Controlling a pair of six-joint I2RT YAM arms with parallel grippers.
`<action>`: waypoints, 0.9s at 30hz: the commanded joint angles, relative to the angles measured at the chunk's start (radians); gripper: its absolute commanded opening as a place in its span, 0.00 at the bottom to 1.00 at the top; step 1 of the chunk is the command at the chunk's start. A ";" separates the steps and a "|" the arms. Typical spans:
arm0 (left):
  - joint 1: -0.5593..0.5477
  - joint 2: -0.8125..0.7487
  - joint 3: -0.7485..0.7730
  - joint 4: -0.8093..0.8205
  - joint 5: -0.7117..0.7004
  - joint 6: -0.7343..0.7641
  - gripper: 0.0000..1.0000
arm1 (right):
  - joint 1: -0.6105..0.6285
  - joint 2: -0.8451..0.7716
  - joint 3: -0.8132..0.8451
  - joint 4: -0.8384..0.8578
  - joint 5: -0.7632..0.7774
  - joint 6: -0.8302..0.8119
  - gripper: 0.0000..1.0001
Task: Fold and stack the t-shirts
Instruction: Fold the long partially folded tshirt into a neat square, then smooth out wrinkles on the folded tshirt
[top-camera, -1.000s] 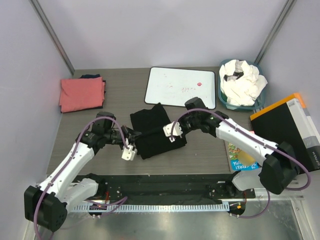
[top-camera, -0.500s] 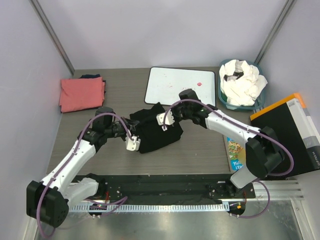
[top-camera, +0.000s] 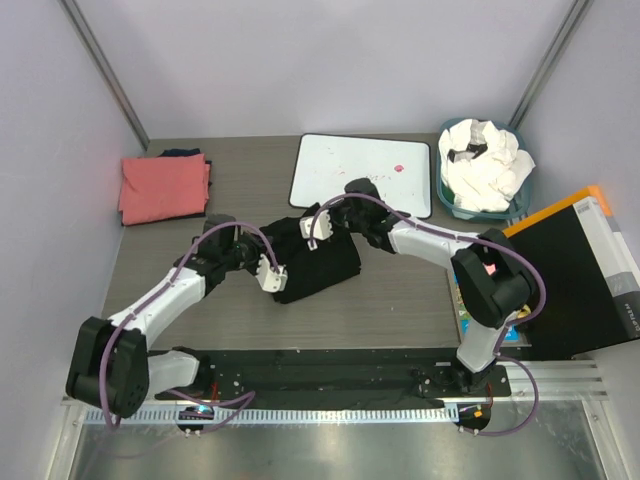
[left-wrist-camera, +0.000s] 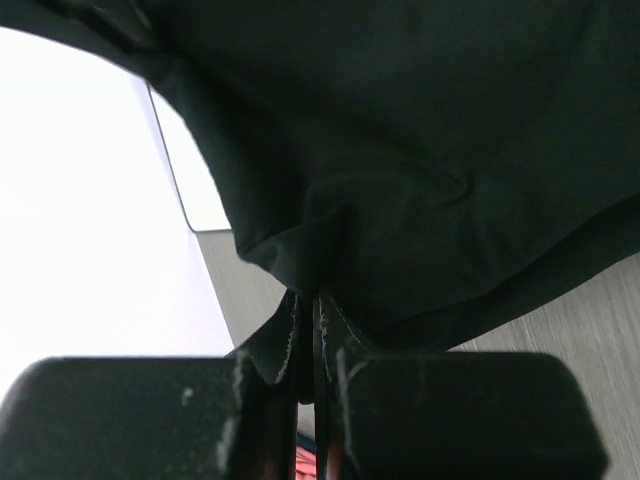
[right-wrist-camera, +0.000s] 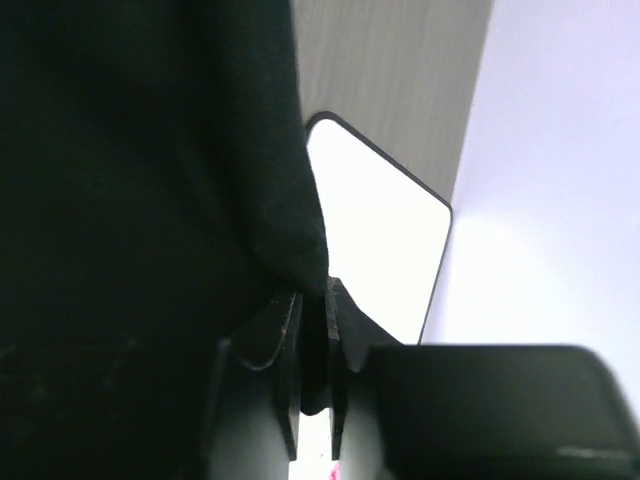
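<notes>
Tee (top-camera: 325, 265) sits pinched between left gripper (left-wrist-camera: 308, 300) and right gripper (right-wrist-camera: 314, 288).

The left arm (top-camera: 160, 305) bends in from the near left and the right arm (top-camera: 430, 240) stretches low from the right, so that the left hand (top-camera: 279, 273) and the right hand (top-camera: 309, 231) meet mid-scene, each with its fingers pinched on an edge of the black t-shirt (top-camera: 325, 265).
</notes>
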 joint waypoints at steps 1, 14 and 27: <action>0.009 0.103 -0.044 0.329 -0.092 0.007 0.06 | -0.002 0.059 -0.006 0.322 0.086 0.074 0.29; 0.022 0.438 -0.044 1.074 -0.388 -0.082 0.89 | 0.003 0.104 -0.089 0.590 0.327 0.219 0.90; 0.003 0.119 0.122 0.312 -0.144 -0.193 0.00 | -0.083 -0.002 0.109 -0.175 0.069 0.665 0.01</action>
